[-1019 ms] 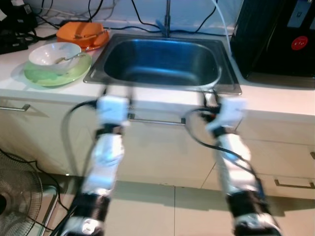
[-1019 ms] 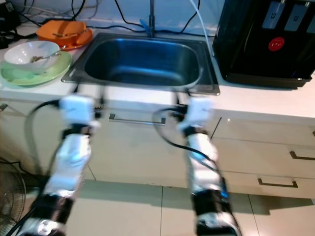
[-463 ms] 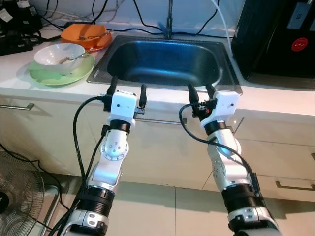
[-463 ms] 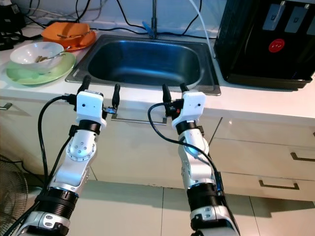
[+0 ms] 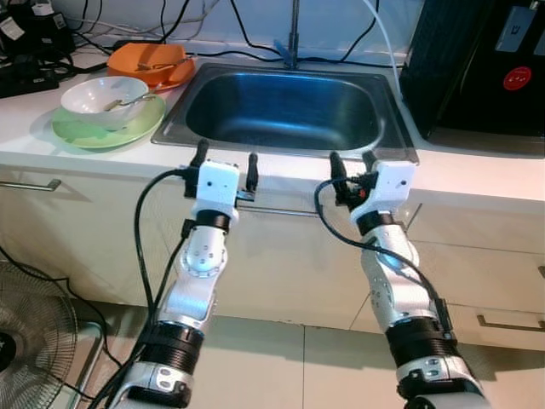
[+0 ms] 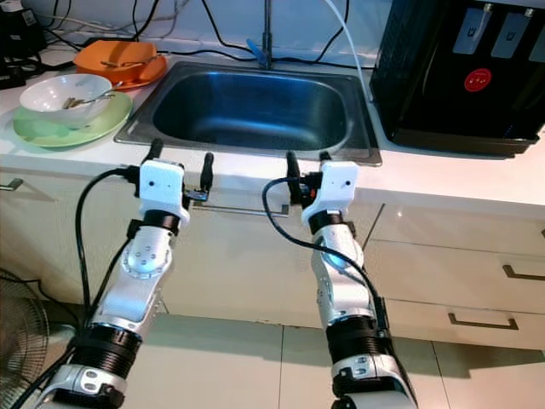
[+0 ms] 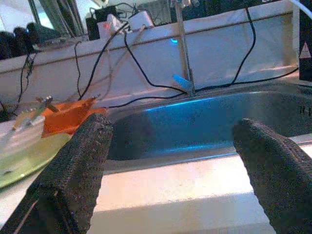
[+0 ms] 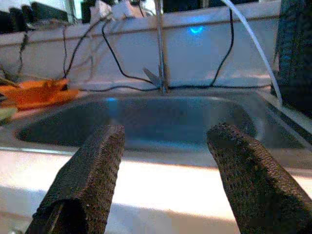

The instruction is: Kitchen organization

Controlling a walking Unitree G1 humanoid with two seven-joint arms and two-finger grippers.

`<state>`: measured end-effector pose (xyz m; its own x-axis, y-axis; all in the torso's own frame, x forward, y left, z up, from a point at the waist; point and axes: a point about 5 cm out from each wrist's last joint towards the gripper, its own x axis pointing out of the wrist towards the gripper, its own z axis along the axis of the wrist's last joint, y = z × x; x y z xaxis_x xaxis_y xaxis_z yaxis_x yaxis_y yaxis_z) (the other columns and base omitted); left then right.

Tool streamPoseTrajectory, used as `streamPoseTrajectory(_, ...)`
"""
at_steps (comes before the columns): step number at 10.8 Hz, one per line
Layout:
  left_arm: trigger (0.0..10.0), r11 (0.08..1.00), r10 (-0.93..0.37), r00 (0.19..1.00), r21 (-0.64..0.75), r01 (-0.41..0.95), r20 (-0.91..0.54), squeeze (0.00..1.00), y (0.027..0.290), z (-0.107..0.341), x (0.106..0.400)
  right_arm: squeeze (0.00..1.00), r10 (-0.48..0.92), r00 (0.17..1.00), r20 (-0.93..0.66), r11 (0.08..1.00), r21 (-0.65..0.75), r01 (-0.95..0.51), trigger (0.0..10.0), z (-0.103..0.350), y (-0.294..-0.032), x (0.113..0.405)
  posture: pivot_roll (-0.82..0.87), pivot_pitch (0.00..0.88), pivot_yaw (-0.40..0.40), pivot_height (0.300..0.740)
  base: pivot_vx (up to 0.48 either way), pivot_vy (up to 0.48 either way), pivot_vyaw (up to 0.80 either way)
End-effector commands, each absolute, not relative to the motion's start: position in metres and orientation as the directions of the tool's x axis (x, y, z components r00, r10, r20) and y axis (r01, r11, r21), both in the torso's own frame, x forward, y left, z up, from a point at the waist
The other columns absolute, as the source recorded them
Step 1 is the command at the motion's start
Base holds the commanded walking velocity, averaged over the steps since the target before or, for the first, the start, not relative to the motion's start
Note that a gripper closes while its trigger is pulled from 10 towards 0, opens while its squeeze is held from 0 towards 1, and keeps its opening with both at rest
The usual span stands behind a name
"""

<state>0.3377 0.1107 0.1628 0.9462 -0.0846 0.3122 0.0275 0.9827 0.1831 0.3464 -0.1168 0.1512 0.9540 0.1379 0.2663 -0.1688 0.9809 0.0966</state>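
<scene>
1. The left tool (image 5: 225,159) and right tool (image 5: 350,164) are both raised in front of the sink (image 5: 285,106), at the front edge of the tabletop (image 5: 477,175). Each has its fingers spread wide and holds nothing.
2. The dishes sit just to the left of the sink: a white bowl (image 5: 104,92) with a spoon (image 5: 128,101) in it rests on a green plate (image 5: 106,128), and an orange dish (image 5: 153,61) lies just behind them.
3. Risk, as I judge it: reaching for the stacked bowl could tip it or slide the plate, since they lie loose together.
4. Black cables (image 5: 170,17) trail along the back wall and could snag a reaching arm.
</scene>
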Motion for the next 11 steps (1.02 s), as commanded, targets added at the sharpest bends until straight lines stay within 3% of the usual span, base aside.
streamPoseTrajectory(1, 10.0, 0.983, -0.085, 0.947, 0.179, 0.03, 0.309, 0.0, 0.1105, 0.1657, 0.34, 0.0, 0.139, 0.956, 0.257, 0.982, 0.093, -0.167, 10.0, 0.1526, -0.1172, 0.3482, 0.2, 0.017, -0.003, 0.74, 0.0, 0.0, 0.0)
streamPoseTrajectory(11, 10.0, 0.989, -0.049, 0.96, 0.149, 0.007, 0.276, 0.0, 0.1162, 0.1595, 0.3351, 0.0, 0.153, 0.958, 0.242, 0.977, 0.108, -0.183, 10.0, 0.1505, -0.1185, 0.3478, 0.2, 0.032, -0.009, 0.74, 0.0, 0.0, 0.62)
